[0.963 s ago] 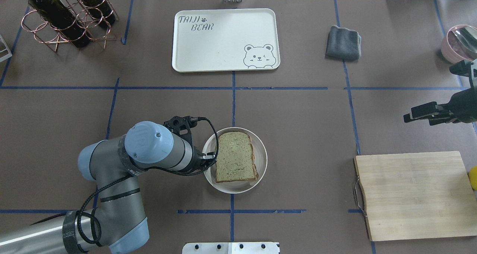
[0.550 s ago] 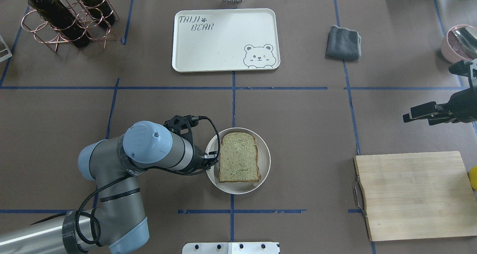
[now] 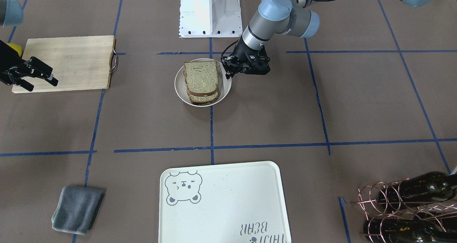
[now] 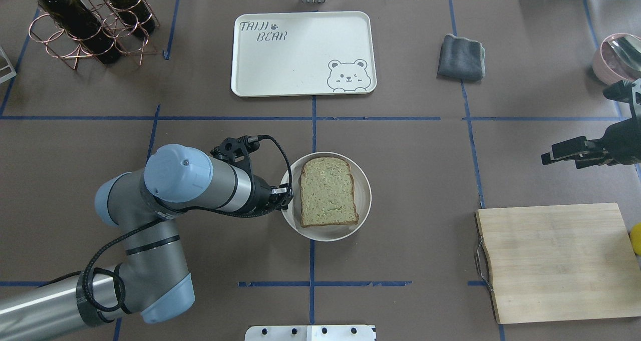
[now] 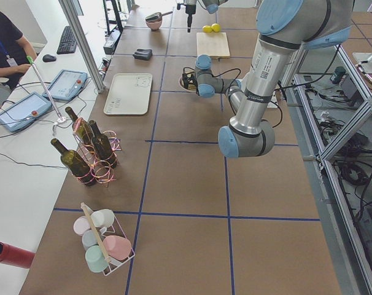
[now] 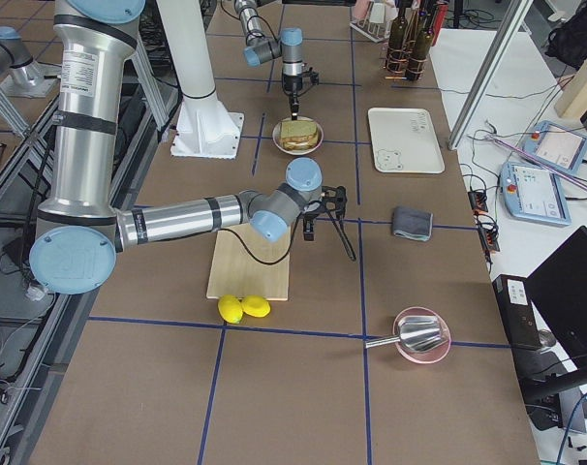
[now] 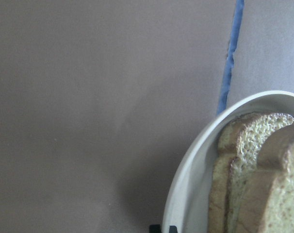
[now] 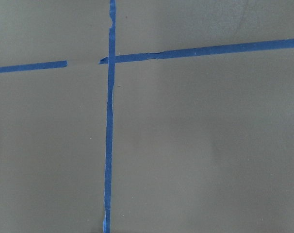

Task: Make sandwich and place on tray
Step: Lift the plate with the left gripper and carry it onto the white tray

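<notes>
Sandwich (image 4: 329,191), stacked on its round white plate (image 4: 325,235), has moved with the plate away from the robot over the last second. The tray (image 4: 300,55) is still well beyond the left end effector (image 4: 287,193). That end effector looks pinched on the plate rim, the bread just past its tips, so it is probably lifting the plate. The right end effector (image 4: 547,157) hangs far off over the bench (image 4: 400,181), fingers apart and empty.

A brown-covered table (image 4: 400,181) gridded with blue tape (image 4: 225,117) stands beside a long white desk (image 5: 14,184).
</notes>
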Motion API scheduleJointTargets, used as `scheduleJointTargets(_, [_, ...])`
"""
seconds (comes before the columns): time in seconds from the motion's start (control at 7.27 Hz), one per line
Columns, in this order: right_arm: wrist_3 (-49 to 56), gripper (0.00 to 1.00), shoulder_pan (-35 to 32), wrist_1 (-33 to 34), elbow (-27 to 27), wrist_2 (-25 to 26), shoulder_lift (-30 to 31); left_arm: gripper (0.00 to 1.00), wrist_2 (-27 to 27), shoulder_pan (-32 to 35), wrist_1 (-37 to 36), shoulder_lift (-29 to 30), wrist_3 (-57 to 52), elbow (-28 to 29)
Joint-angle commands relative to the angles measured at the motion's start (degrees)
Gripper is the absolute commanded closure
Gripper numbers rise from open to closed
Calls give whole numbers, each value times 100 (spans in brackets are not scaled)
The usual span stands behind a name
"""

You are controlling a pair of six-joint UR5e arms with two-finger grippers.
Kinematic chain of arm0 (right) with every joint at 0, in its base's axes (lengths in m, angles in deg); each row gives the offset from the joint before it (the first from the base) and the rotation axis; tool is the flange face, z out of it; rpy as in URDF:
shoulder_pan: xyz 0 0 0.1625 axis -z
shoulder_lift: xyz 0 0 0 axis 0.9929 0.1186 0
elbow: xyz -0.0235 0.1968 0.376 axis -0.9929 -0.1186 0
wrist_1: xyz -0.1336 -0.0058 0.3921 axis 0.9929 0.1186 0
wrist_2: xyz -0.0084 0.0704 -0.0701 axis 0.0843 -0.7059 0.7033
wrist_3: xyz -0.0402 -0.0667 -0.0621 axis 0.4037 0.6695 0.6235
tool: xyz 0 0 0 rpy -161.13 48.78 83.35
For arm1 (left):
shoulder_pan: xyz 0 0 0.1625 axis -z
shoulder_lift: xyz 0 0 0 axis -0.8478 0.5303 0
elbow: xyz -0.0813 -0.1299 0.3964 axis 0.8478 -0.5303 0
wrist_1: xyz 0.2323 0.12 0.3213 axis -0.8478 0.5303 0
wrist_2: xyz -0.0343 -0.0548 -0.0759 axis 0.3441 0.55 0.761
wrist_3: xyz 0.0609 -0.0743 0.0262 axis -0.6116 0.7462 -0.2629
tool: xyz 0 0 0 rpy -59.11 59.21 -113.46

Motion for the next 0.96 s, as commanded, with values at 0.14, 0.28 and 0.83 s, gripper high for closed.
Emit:
scheduleJointTargets(0.14, [-9, 0, -36, -1, 22, -42, 18, 100, 280, 853, 262, 669, 317, 817])
scheduleJointTargets(0.28, [-18, 0, -36, -10, 30, -33, 18, 100, 316, 1047, 393, 1344, 326, 1815])
scheduleJointTargets(0.83, [-70, 0, -89, -10, 48, -33, 45, 100, 448, 1875, 1496, 2483, 379, 4394])
